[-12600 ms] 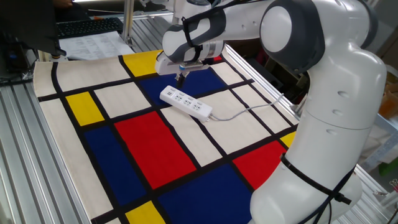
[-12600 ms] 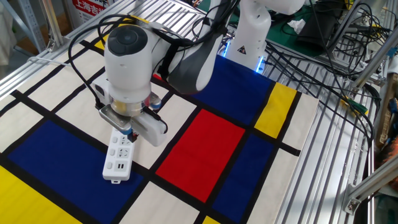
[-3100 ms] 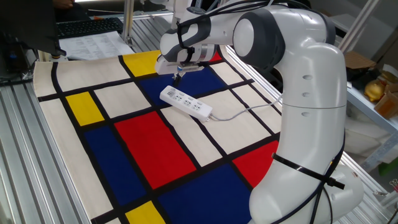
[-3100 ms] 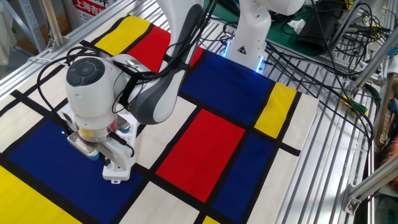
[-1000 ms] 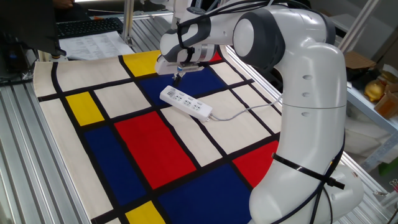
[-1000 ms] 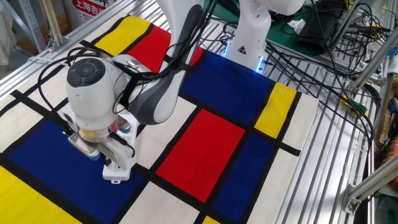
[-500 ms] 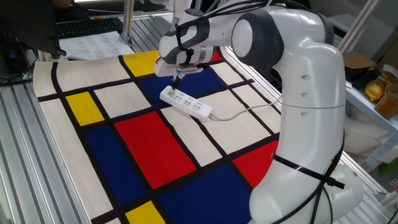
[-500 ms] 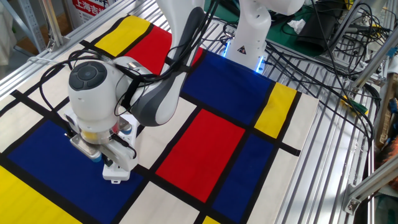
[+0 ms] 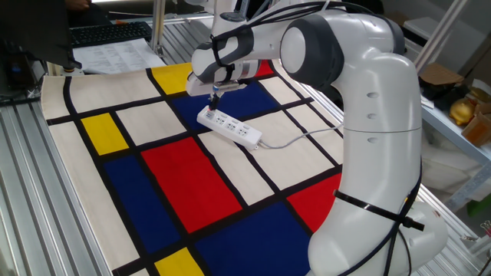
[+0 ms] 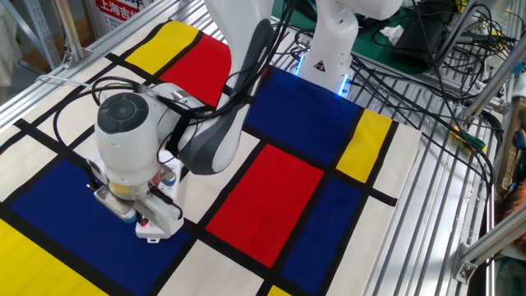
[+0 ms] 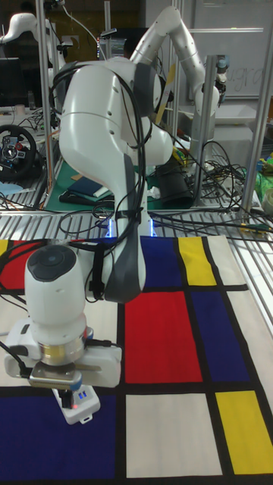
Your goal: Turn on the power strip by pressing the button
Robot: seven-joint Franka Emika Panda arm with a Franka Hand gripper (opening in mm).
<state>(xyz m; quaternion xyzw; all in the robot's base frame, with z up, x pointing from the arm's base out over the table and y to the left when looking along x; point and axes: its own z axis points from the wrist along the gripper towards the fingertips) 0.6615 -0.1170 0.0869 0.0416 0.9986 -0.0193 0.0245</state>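
The white power strip (image 9: 230, 127) lies on a blue patch of the checked cloth, and its pale cord (image 9: 301, 136) runs off to the right. My gripper (image 9: 212, 100) points down over the strip's far-left end, just above or on it. Its fingers show as one narrow dark tip with no gap. In the other fixed view the hand covers most of the power strip (image 10: 153, 231), leaving only its near end showing. The tall fixed view shows the same end of the power strip (image 11: 80, 407) under the hand. I cannot make out the button itself.
The cloth (image 9: 176, 180) of red, blue, yellow and white patches covers the table. A keyboard and papers (image 9: 107, 34) lie at the back left. Cables (image 10: 427, 57) sprawl beside the robot base. Bare metal rails (image 10: 436, 205) edge the cloth.
Over the last second the hand has shifted slightly along the strip toward its end and dropped a little. The power strip has not moved.
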